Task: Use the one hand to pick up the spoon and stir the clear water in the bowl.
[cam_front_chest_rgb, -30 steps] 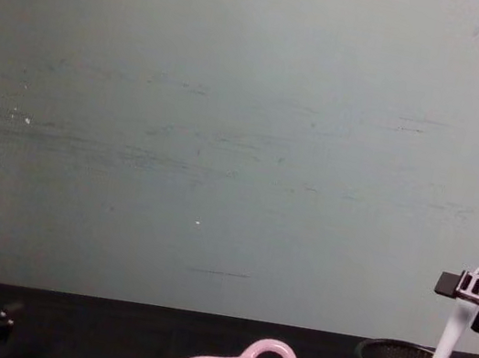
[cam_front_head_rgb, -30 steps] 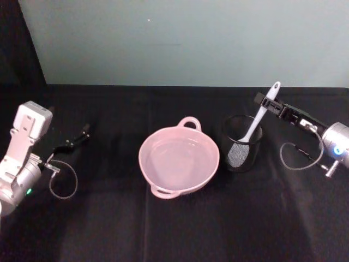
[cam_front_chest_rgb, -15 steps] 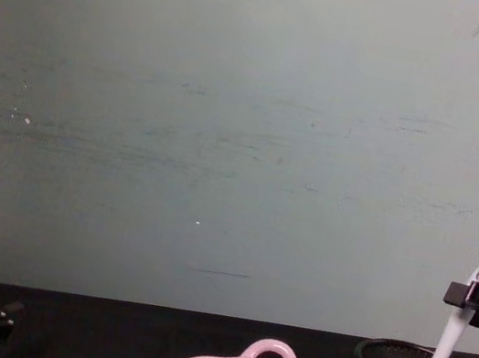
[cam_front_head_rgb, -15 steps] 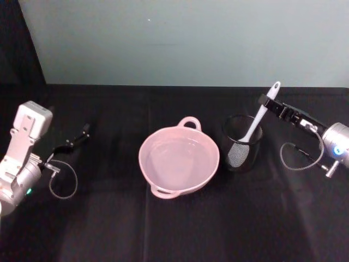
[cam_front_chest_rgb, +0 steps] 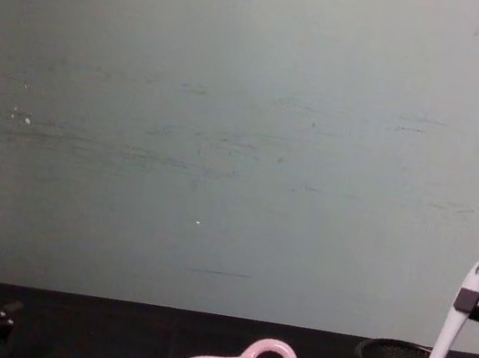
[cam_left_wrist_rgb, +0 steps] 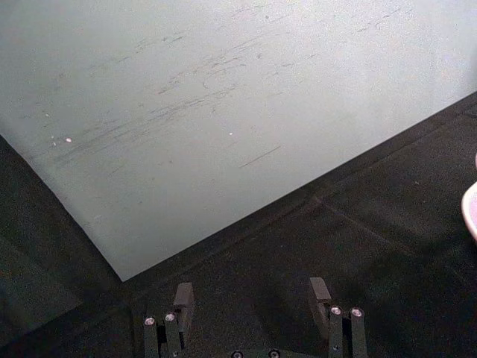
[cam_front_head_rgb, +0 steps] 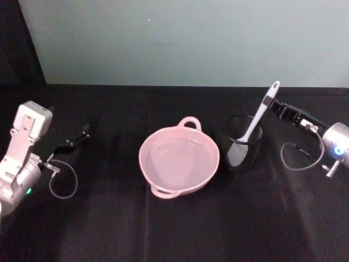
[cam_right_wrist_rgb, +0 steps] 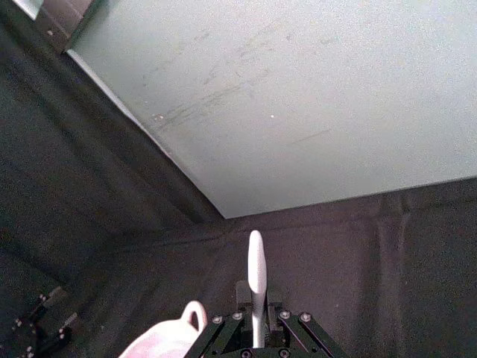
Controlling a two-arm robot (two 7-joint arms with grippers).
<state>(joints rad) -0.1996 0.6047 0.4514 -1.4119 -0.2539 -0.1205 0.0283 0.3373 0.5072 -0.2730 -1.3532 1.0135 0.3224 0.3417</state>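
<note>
white plastic spoon stands head-down in the black mesh cup, just right of the pink bowl. its long axis is tilted, with the handle tip pointing up, away and to the robot's right. right gripper is closed narrow on the upper handle. water shows as a faint glint in the bowl. left gripper is parked far left, fingers spread.

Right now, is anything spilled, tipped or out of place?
Nothing stands out. The bowl sits upright with no spill on the cloth; the spoon leans in the mesh cup, the right gripper by its handle. The left gripper rests open far left.
</note>
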